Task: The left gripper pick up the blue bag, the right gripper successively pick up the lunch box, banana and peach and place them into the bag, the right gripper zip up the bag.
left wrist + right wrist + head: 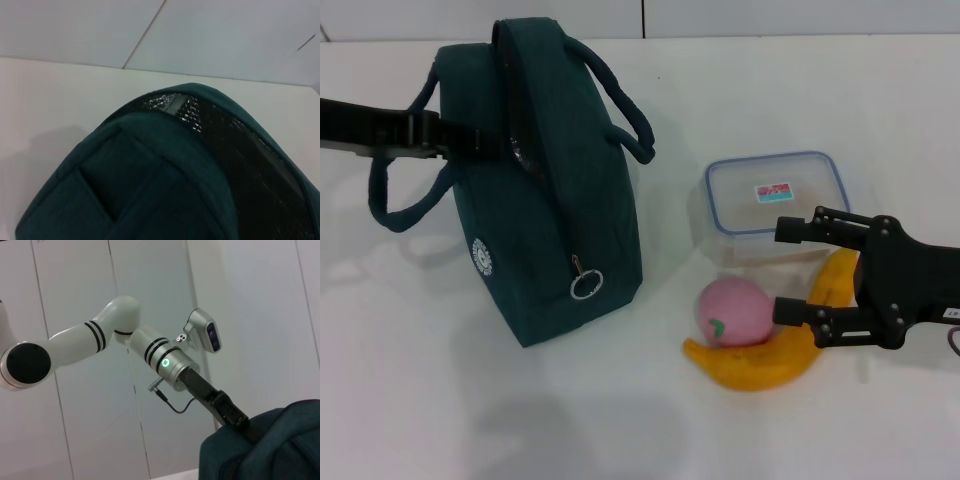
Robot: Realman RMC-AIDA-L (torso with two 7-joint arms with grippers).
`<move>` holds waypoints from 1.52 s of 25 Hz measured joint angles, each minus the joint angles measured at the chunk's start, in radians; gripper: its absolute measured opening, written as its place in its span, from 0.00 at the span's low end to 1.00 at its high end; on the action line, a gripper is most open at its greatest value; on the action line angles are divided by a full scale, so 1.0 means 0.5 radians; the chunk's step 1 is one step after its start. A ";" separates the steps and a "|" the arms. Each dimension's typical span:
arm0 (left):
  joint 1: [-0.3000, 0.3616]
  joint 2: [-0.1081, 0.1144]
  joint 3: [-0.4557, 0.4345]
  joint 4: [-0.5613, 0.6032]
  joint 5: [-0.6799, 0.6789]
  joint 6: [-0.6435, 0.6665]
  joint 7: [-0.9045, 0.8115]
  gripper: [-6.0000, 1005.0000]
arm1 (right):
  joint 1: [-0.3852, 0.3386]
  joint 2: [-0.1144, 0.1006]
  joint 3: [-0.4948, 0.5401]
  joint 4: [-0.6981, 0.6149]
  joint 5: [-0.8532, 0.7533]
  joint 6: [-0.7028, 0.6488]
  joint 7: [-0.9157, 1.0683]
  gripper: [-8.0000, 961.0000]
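Note:
The blue bag stands upright on the white table at the left, its zip partly open and the ring pull hanging on its near side. My left gripper reaches in from the left and is shut on the bag's top edge; the right wrist view shows the left gripper buried in the bag. The bag's silver lining shows in the left wrist view. The lunch box lies to the right, with the peach and banana in front of it. My right gripper hovers open beside them, holding nothing.
The white table has free room in front of the bag. A pale wall runs behind the table's far edge. The bag's two looped handles stick out to either side of its top.

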 joint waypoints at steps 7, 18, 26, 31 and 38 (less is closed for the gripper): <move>-0.006 -0.002 0.020 -0.007 -0.006 0.008 -0.026 0.44 | -0.024 0.000 0.014 0.002 0.032 0.003 0.001 0.88; -0.004 0.019 0.031 0.001 -0.090 0.152 -0.129 0.11 | -0.034 0.003 0.432 0.163 0.149 0.482 0.366 0.88; 0.001 0.041 0.034 -0.001 -0.147 0.213 -0.138 0.04 | -0.035 -0.009 0.626 0.353 0.253 1.068 0.891 0.88; 0.000 0.038 0.039 -0.007 -0.143 0.212 -0.131 0.04 | 0.018 -0.019 0.513 0.419 0.231 1.255 1.133 0.88; -0.008 0.052 0.059 -0.005 -0.142 0.212 -0.134 0.04 | 0.078 -0.014 0.441 0.511 0.207 1.293 1.293 0.88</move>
